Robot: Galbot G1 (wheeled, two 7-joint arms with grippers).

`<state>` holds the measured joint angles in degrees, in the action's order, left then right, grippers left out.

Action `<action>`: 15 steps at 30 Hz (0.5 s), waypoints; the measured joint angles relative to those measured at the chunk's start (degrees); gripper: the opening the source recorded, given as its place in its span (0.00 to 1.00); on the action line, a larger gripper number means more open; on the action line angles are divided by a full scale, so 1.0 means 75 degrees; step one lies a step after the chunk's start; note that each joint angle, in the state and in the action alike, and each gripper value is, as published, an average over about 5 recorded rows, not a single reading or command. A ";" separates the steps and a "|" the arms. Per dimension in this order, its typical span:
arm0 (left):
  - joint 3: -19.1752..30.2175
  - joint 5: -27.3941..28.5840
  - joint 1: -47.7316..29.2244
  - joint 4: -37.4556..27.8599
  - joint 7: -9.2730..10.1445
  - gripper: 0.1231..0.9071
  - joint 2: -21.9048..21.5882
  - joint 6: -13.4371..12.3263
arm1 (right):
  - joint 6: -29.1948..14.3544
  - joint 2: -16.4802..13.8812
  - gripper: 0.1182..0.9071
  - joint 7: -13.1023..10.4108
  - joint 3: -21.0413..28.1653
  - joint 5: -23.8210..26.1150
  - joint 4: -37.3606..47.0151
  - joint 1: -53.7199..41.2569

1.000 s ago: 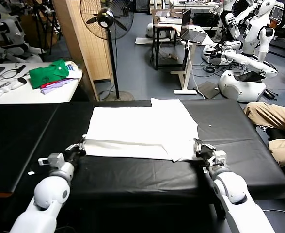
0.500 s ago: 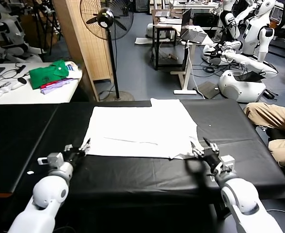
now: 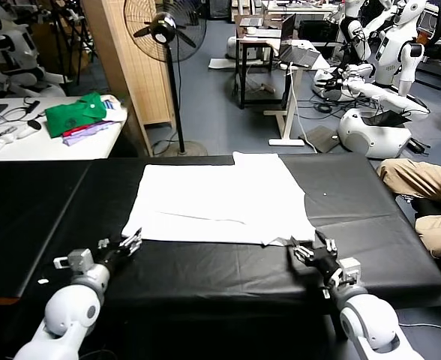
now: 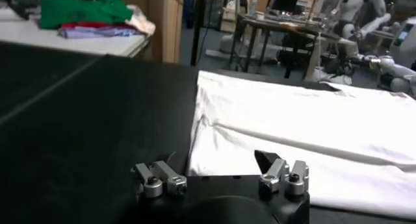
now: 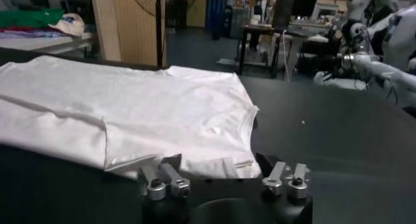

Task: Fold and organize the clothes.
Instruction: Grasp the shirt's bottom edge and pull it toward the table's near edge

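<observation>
Left gripper (image 3: 130,241) sits just off the near-left corner of the white T-shirt (image 3: 220,201), fingers parted, holding nothing. Right gripper (image 3: 310,250) is just off the near-right corner, over bare table; its fingers are partly open, nothing in them.

T-shirt lies flat mid-table, plain side up, partly folded, with a crease running across it. Left wrist view: shirt's left edge (image 4: 299,137) with a raised fold ridge right ahead of the fingers (image 4: 284,176). Right wrist view: a doubled-over flap at the near hem (image 5: 140,124), not readable from the head camera.

Surface is a black-covered table (image 3: 205,270). Beyond it: green shirt (image 3: 74,114) on a white side table (image 3: 48,144), standing fan (image 3: 166,30), other robots (image 3: 374,97) parked at back right.
</observation>
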<state>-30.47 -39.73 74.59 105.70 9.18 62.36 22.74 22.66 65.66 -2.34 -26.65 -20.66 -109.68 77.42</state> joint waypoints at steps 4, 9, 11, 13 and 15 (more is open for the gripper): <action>0.0000 0.0020 0.0006 -0.0060 0.0009 0.17 -0.0001 0.0028 | 0.0469 -0.0090 0.00 -0.0345 -0.0068 -0.0524 -0.0313 0.0141; -0.0074 0.0391 0.0204 0.0140 0.0153 0.01 -0.0025 0.0038 | 0.1147 -0.0254 0.00 -0.0724 -0.0184 -0.0973 -0.0948 0.0438; -0.0130 0.0663 0.0336 0.0294 0.0209 0.00 -0.0067 0.0081 | 0.1395 -0.0324 0.00 -0.0841 -0.0232 -0.1018 -0.1225 0.0626; -0.0195 0.0910 0.0508 0.0483 0.0238 0.00 -0.0139 0.0151 | 0.1608 -0.0381 0.00 -0.0917 -0.0292 -0.1006 -0.1500 0.0859; -0.0268 0.1069 0.0724 0.0706 0.0255 0.00 -0.0225 0.0226 | 0.1762 -0.0418 0.00 -0.0945 -0.0351 -0.0958 -0.1715 0.1092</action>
<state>-32.48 -31.72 80.02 110.99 11.10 60.67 24.43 35.87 62.52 -9.43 -29.29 -27.84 -122.55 85.61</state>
